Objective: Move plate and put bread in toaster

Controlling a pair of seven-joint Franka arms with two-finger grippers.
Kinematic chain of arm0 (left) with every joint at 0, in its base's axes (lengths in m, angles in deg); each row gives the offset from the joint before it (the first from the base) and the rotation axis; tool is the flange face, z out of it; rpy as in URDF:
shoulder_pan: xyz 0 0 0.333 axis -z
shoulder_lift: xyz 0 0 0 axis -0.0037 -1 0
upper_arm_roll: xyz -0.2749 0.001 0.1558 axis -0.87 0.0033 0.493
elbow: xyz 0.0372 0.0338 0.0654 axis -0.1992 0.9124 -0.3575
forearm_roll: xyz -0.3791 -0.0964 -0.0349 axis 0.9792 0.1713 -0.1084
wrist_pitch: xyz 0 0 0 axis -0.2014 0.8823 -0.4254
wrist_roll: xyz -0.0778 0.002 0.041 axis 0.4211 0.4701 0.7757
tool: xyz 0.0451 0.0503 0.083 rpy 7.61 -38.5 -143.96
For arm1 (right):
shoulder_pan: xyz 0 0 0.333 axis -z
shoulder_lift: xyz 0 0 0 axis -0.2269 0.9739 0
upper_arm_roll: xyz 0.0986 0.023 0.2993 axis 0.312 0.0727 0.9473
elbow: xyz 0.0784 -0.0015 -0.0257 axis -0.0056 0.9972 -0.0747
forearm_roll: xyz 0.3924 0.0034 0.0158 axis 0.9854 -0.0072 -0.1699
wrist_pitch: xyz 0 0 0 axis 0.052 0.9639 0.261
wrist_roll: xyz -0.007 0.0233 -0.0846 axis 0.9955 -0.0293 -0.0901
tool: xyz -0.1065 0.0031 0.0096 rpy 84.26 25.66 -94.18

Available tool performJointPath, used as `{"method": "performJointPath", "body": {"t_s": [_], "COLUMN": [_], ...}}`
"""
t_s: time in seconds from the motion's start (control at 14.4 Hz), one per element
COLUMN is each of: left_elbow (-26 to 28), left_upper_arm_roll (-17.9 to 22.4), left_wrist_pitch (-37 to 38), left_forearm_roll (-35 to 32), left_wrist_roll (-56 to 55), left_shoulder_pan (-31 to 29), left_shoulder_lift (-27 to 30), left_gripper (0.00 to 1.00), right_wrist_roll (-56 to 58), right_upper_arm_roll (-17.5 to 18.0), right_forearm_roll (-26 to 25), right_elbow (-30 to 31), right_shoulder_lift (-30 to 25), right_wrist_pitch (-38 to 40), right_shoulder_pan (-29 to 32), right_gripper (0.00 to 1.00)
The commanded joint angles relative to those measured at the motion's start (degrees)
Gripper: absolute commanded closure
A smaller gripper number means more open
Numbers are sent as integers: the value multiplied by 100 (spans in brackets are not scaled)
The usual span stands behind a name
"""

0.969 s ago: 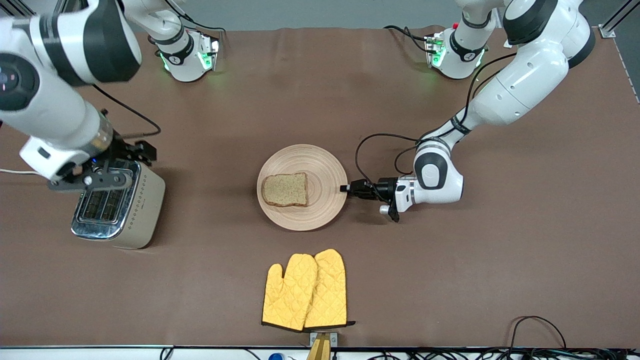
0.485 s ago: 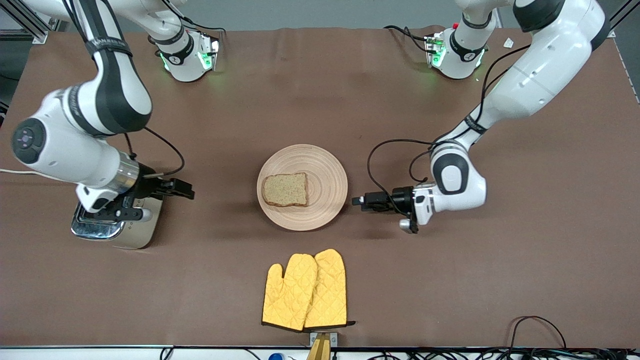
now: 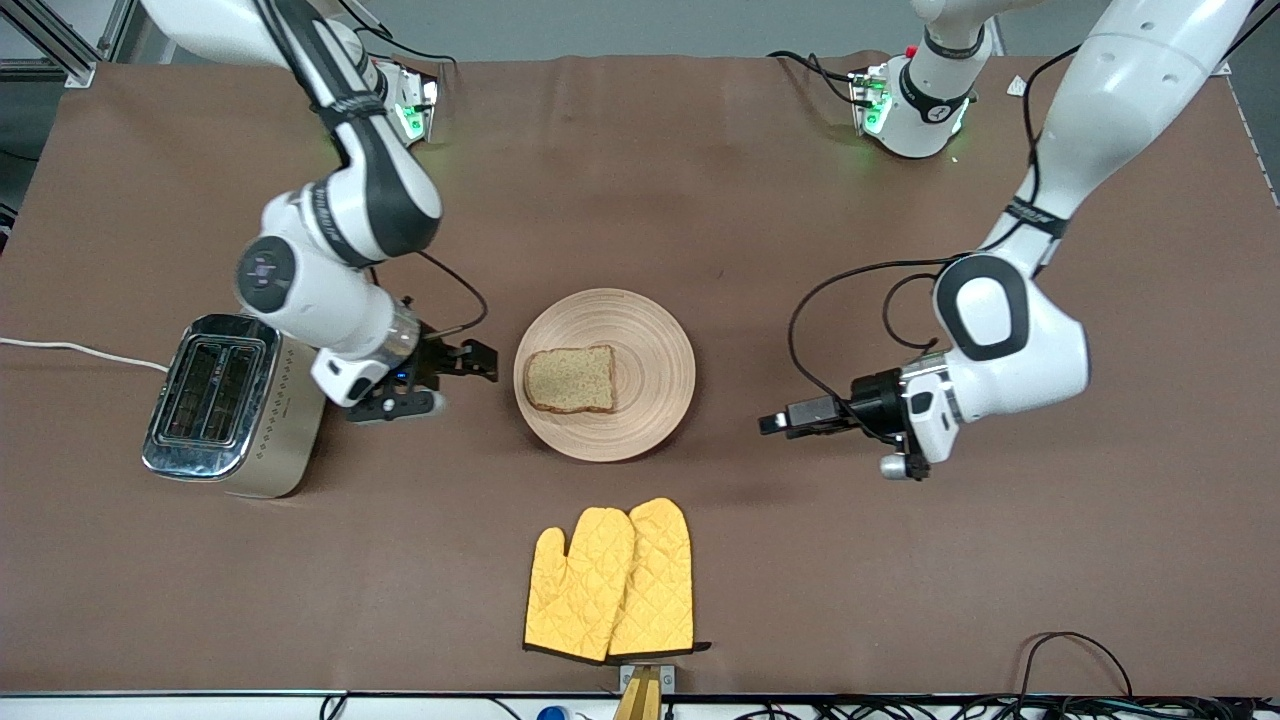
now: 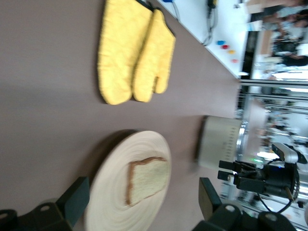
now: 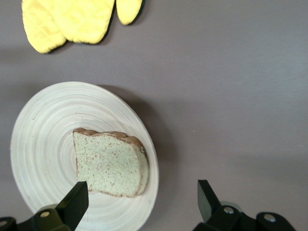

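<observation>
The light-wood plate [image 3: 650, 345] lies mid-table with the brown bread [image 3: 570, 379] on it, on its half toward the right arm's end. The beige toaster [image 3: 230, 405] with chrome top stands at the right arm's end, both slots empty. My right gripper [image 3: 482, 361] is open, well above the table between toaster and plate, close to the plate's rim. In the right wrist view its fingers [image 5: 77, 198] frame the bread [image 5: 110, 163] and plate [image 5: 43, 134]. My left gripper [image 3: 768, 424] is open, apart from the plate, toward the left arm's end. The left wrist view shows plate [image 4: 113, 183], bread [image 4: 147, 179] and toaster [image 4: 219, 143].
A pair of yellow oven mitts [image 3: 612, 582] lies nearer the front camera than the plate, also seen as mitts [image 4: 134, 53] and mitts [image 5: 72, 19]. The toaster's white cord [image 3: 70, 348] runs off the table edge at the right arm's end.
My left gripper opened at the plate's rim and drew back toward the left arm's end. My right arm swung from over the toaster to beside the plate. Plate and bread stayed put.
</observation>
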Motion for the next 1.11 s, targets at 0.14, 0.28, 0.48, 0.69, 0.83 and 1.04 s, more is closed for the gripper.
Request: {"method": "performJointPath", "body": {"t_s": [0.14, 0.28, 0.48, 0.69, 0.83, 1.04], "left_elbow": [-982, -1106, -1107, -1159, -1491, -1976], "left_upper_arm_roll": [19, 10, 19, 37, 46, 37], "left_wrist_pitch": [1645, 2173, 2684, 3299, 3860, 4530], "left_forearm_roll": [-2465, -3187, -4224, -5059, -5456, -5808], "left_wrist_roll": [-1800, -1935, -1935, -1917, -1900, -1873], "left_shoulder_pan": [-176, -360, -396, -396, -404, -439], "left_shoulder_lift": [208, 453, 972, 1455, 1562, 1571], "left_gripper": [0, 0, 0, 0, 0, 0], "right_wrist_roll": [-1042, -1508, -1791, -2336, -2416, -2626], "right_upper_arm_roll": [-76, -67, -50, -58, -58, -58], "right_forearm_roll": [-733, -1102, -1227, -1227, -1236, -1236], "right_elbow": [-26, -70, -79, -96, -96, -96], "right_shoulder_lift": [523, 646, 673, 787, 848, 928], "right_wrist_pitch": [-436, -454, -392, -383, -401, -445], "right_shoulder_pan": [-398, -504, -513, -679, -716, -820], "right_gripper": [7, 17, 30, 38, 41, 44]}}
